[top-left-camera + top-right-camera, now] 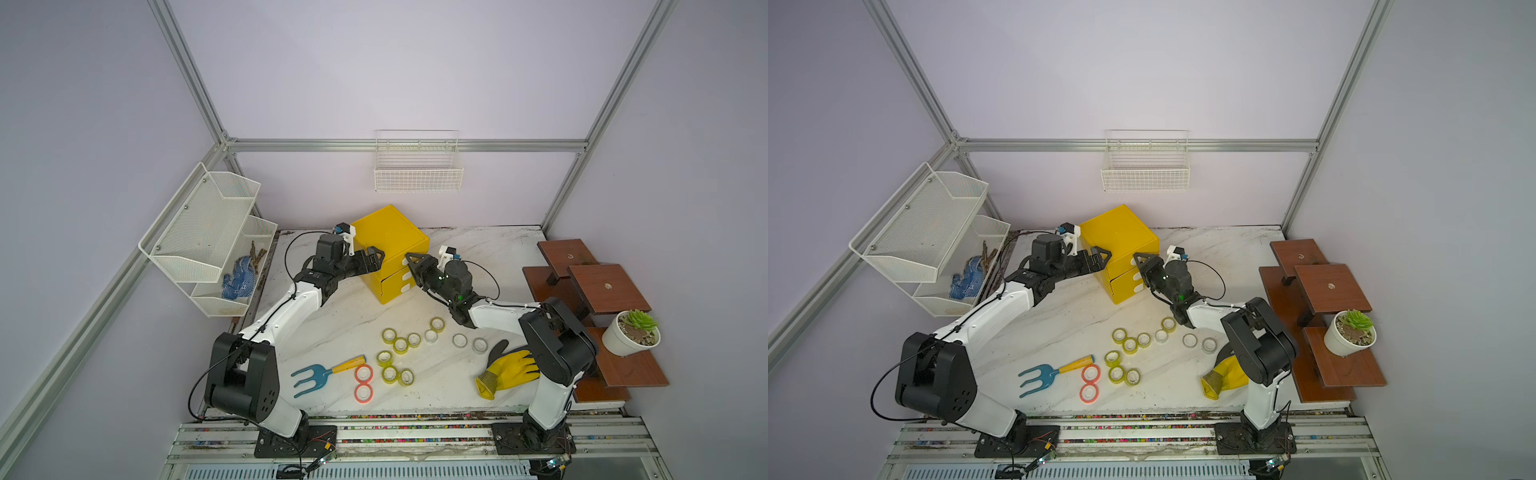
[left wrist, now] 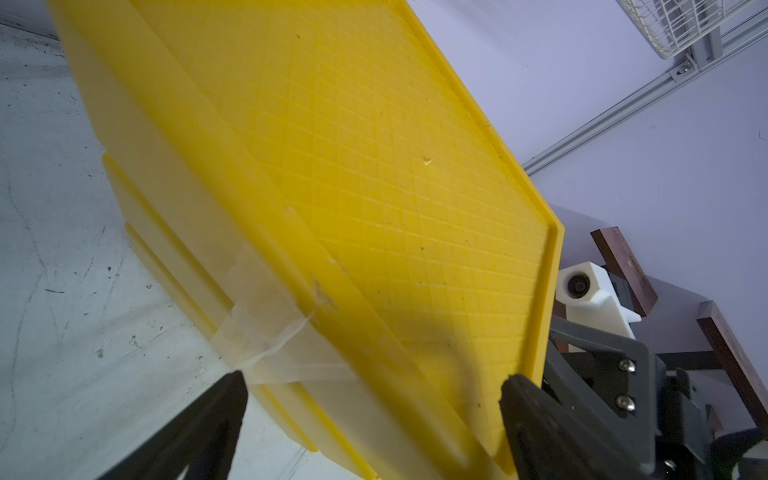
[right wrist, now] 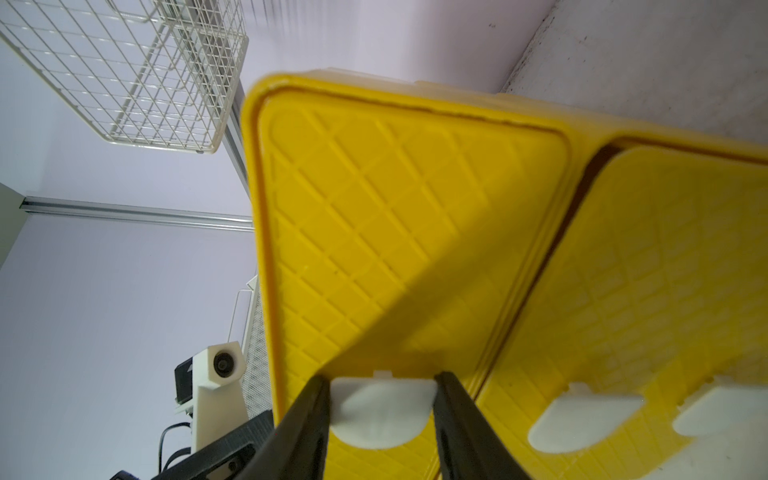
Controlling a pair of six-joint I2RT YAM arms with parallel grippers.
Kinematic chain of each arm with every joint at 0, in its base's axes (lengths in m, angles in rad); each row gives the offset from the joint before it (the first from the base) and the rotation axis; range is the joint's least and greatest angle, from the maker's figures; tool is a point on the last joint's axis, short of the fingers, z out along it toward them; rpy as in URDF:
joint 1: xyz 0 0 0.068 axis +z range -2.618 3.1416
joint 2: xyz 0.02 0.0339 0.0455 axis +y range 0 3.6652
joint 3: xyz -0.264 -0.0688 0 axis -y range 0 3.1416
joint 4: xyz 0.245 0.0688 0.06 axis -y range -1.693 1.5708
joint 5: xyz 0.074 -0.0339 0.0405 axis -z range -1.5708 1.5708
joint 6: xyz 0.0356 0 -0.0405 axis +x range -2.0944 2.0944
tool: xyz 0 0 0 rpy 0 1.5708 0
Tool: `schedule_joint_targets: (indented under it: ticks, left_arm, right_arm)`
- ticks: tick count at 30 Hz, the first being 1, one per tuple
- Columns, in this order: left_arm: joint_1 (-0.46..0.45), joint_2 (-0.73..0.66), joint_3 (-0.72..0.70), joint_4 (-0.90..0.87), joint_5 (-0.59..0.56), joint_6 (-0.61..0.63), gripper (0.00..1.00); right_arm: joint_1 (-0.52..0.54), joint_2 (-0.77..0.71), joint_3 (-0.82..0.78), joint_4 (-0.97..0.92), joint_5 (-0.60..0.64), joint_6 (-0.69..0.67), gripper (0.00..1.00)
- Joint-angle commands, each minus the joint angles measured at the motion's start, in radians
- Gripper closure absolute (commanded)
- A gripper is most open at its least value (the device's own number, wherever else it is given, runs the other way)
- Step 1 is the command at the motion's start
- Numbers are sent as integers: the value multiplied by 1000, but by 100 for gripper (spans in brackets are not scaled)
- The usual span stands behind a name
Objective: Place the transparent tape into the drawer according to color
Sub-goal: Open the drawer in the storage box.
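Transparent tape (image 1: 401, 345) all unsorted on desk (image 1: 340, 324), lower centre; right pincer (image 3: 383, 382) clamps top drawer handle (image 3: 382, 415), left pincer (image 2: 374, 380) apart, seemingly bracing cabinet (image 1: 390, 235)

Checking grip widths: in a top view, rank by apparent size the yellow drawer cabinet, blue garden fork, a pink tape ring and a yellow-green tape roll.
Largest to smallest:
1. yellow drawer cabinet
2. blue garden fork
3. pink tape ring
4. yellow-green tape roll, narrowly smaller across than the ring

Standing here, I can read no words, numbers or labels anywhere; a small pale mark on the left arm (image 1: 311, 274) is too tiny to make out
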Motion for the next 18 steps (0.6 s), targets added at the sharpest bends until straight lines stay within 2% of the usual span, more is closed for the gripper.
schedule_joint_targets:
  ticks: [1,18]
  left_arm:
    - [-4,5,-7,44,17,7,1]
    - [-4,8,-7,46,20,-4,0]
  right_arm:
    - [-7,17,7,42,-15,-18,61]
    - [-15,-131,-247,210,-46,58,64]
